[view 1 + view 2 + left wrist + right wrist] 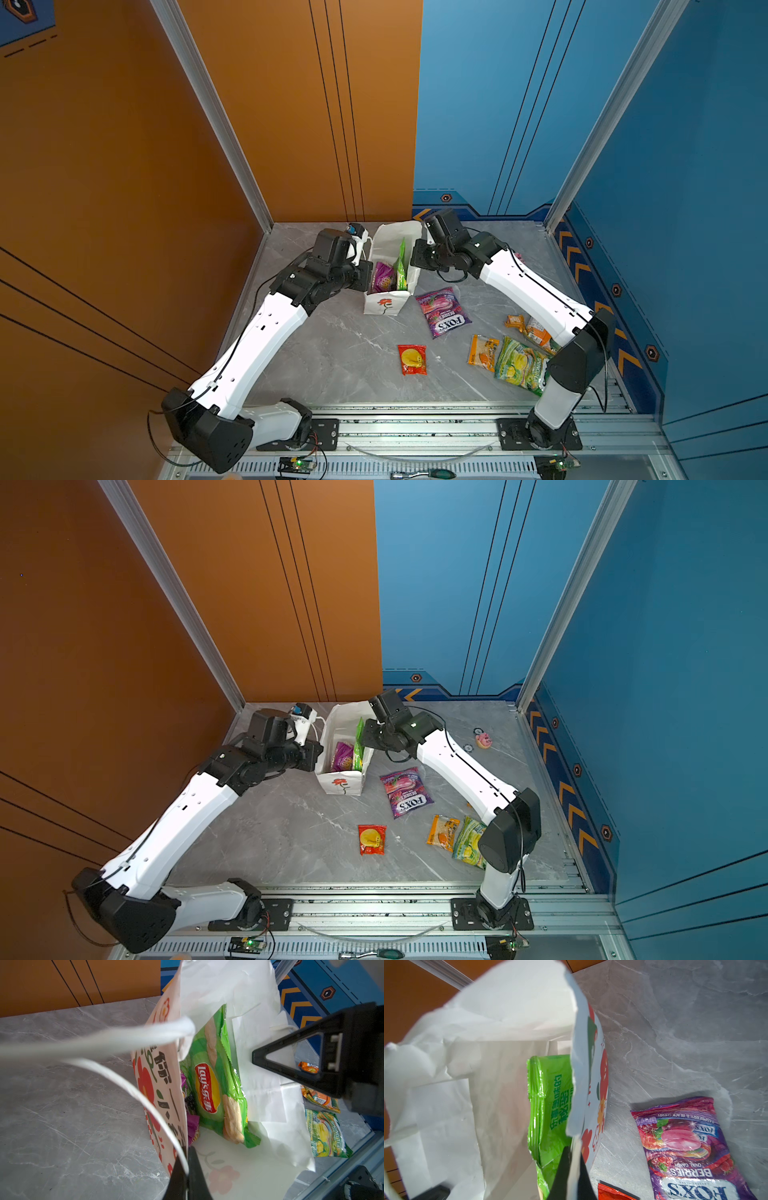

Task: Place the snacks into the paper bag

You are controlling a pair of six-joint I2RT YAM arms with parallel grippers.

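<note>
low in the frame, the red packet (pixel 412 359) and fox's packet (pixel 443 311) lie loose on the desk (pixel 332 353). mid-frame, the left fingers (pixel 191 1167) and right fingers (pixel 565 1167) are each clamped on opposite walls of the paper bag (pixel 384 305), likely spreading its mouth; the lay's packet (pixel 209 1088) stands inside.

Paper bag (pixel 384 305) upright at frame centre, mouth open, red flower on near wall. Inside: purple packet (pixel 382 277) and green packet (pixel 401 266), on edge. Left gripper (pixel 369 272) at bag's left wall, right gripper (pixel 415 257) at its right wall; jaws not discernible. On grey table (pixel 332 353), right of and below bag: Fox's packet (pixel 444 311), red packet (pixel 412 359), orange packet (pixel 483 352) just beside green-yellow packet (pixel 519 365). Second orange packet (pixel 530 328) partly under right arm.
</note>
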